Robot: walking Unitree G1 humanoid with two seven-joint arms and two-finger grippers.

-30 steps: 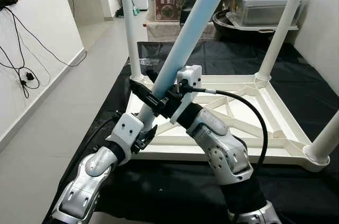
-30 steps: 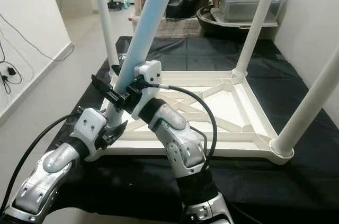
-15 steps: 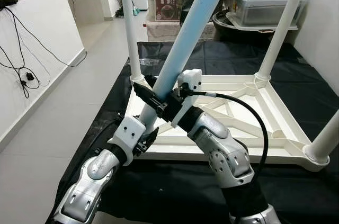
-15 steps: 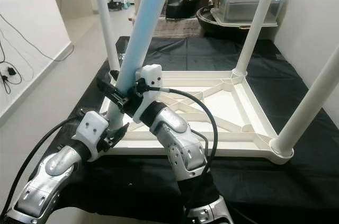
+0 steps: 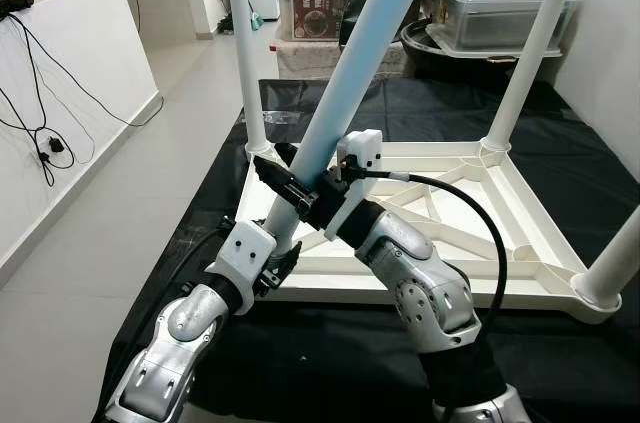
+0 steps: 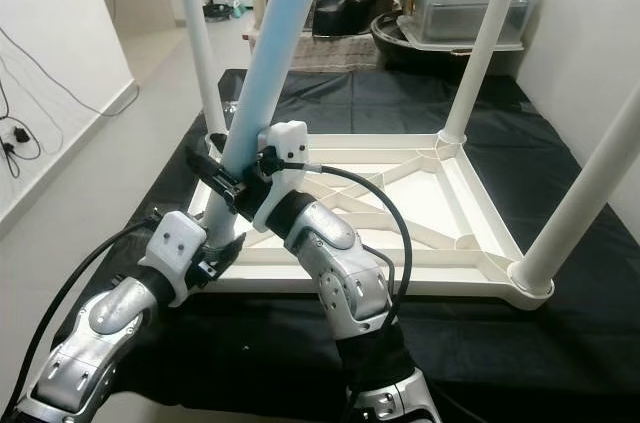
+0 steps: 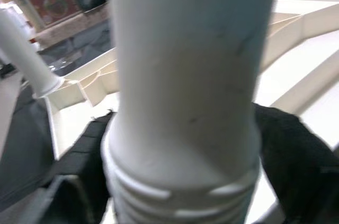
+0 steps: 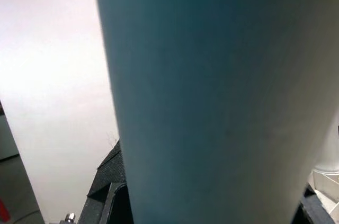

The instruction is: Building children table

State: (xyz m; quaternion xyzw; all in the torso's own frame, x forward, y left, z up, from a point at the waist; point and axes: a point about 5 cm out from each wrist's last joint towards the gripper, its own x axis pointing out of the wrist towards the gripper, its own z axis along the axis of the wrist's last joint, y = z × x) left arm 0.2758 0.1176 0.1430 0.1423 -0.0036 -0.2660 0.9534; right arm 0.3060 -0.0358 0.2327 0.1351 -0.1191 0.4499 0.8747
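The white table point(image 5: 520, 205) lies upside down on a black cloth point(image 5: 330, 363). Both grippers squeeze the blue leg point(image 5: 340, 93), which leans toward 1 o'clock over the near left corner. The right gripper point(image 5: 300, 191) holds higher up and the left gripper point(image 5: 272, 255) holds near the bottom. If the leg stays tilted, it may jam or slip out.

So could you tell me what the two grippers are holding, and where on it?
Both hold the tilted table leg: the left gripper near its bottom end, the right gripper just above.
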